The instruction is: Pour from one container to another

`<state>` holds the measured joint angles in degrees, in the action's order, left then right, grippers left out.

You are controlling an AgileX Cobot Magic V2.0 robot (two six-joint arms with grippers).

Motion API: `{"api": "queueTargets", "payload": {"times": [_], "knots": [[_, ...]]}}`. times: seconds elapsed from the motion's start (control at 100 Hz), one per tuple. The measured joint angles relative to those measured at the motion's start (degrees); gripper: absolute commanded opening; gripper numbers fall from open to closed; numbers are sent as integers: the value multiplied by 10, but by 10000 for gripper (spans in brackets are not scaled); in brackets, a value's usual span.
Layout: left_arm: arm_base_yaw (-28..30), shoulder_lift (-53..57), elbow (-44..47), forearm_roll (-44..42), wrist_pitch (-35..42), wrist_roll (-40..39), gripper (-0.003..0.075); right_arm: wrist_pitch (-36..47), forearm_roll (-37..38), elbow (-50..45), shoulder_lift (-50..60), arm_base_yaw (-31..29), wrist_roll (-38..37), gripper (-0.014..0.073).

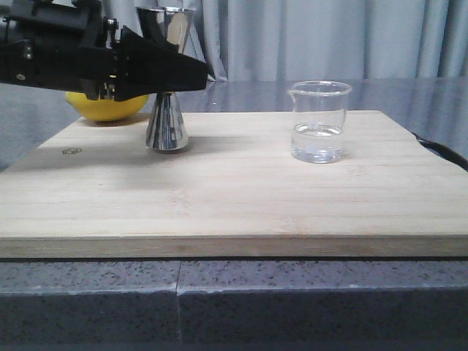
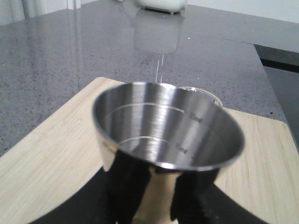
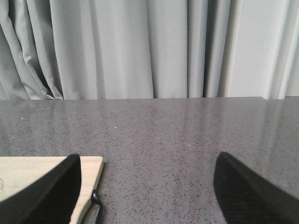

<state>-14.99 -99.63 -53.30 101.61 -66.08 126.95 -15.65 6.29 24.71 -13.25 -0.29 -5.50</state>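
The steel jigger (image 1: 167, 126) stands upright at the back left of the wooden board (image 1: 234, 197). My left gripper (image 1: 174, 75) reaches in from the left and is shut on its narrow waist. In the left wrist view the jigger (image 2: 168, 126) fills the middle with its open cup empty, and black fingers (image 2: 128, 186) press either side of the waist. The clear glass beaker (image 1: 317, 121) stands at the back right of the board, about a third full of clear liquid. My right gripper (image 3: 147, 191) is open over bare countertop, off the board's right edge.
A yellow round fruit (image 1: 106, 106) lies behind the left arm at the board's back left corner. A black cord (image 1: 439, 150) hangs off the board's right side. Grey stone countertop (image 3: 163, 135) surrounds the board, with curtains behind.
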Motion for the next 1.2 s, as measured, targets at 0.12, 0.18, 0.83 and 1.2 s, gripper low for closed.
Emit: {"api": "queueTargets", "payload": {"times": [0.12,0.18,0.83,1.2], "knots": [[0,8,-5,-1,0,-10,220,0,0,0,0,0,0,533],[0,10,-10,-1,0,-15,220,0,0,0,0,0,0,533],[0,13,-23,-2,-1,-32,220,-113,0,94,-82,7,12,533],[0,13,-23,-2,-1,-34,220,-174,-8,164,-221,108,55,533]]}}
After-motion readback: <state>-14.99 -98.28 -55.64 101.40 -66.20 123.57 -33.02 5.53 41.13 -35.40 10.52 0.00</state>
